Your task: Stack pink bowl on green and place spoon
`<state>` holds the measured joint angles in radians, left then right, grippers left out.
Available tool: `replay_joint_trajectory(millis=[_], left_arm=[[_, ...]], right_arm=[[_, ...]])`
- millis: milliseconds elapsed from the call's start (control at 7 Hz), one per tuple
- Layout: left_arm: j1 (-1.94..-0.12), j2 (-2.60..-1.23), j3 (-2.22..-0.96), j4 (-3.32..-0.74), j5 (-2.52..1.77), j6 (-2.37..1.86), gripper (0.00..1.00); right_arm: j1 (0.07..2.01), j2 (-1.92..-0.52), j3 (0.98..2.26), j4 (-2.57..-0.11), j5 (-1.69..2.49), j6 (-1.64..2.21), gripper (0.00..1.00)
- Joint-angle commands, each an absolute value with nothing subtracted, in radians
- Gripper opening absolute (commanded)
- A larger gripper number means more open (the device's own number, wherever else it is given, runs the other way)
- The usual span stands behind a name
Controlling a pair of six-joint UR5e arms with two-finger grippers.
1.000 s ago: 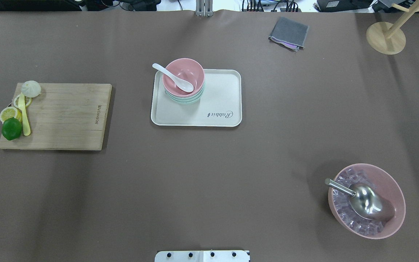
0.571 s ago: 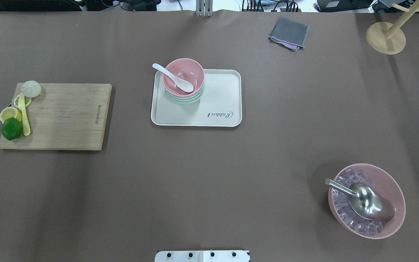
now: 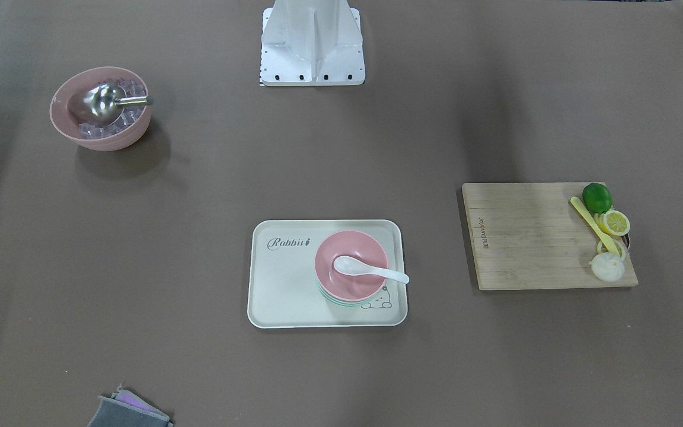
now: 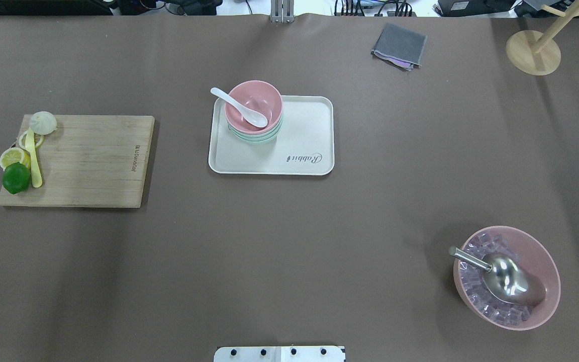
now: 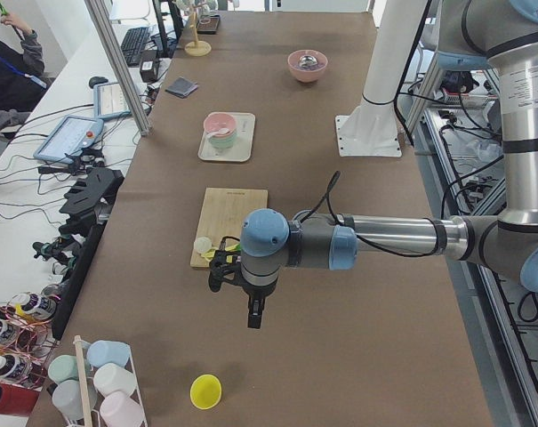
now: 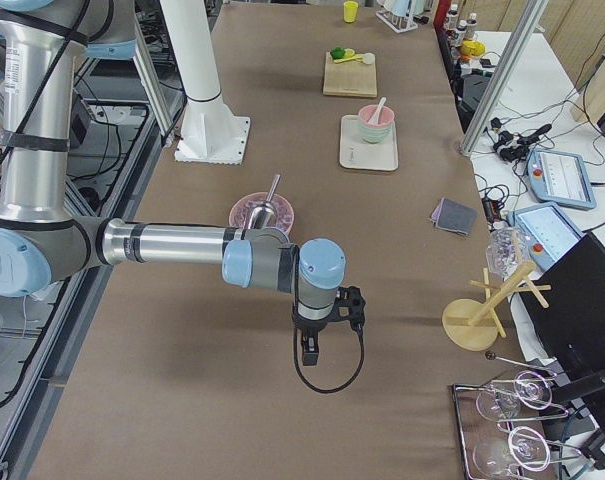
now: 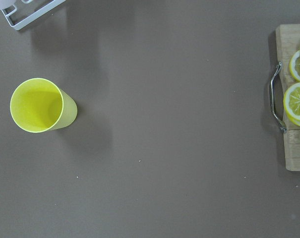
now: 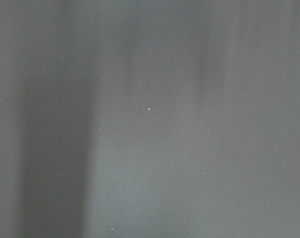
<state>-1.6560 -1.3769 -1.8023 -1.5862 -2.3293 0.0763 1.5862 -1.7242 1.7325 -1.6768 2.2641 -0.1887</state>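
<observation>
The plain pink bowl [image 4: 264, 98] sits nested on top of the pale green bowls [image 4: 254, 139] at the far left corner of the cream tray [image 4: 299, 136]. The white spoon [image 4: 239, 107] lies in the pink bowl, with its handle over the rim. The stack also shows in the front view [image 3: 365, 249]. Both grippers are far from the tray. My left gripper [image 5: 254, 316] hangs beyond the cutting board at the table's left end. My right gripper [image 6: 310, 352] hangs over the right end. Both show only in side views, so I cannot tell whether they are open or shut.
A wooden cutting board [image 4: 88, 161] at the left holds a lime, lemon slices, a yellow utensil and a white onion. A pink bowl of clear cubes with a steel scoop [image 4: 520, 281] stands near right. A grey cloth [image 4: 400, 45] and wooden stand [image 4: 533, 50] are far right. A yellow cup [image 7: 40, 105] stands at the left end.
</observation>
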Motion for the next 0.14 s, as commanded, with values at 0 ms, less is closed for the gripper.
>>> replay_joint_trajectory(millis=[0], left_arm=[[-1.655,-1.376,-1.828,-1.586,-2.277,0.075,0.98]], right_arm=[[1.586,-1.726,1.73,-1.675,2.264,-0.189,1.0]])
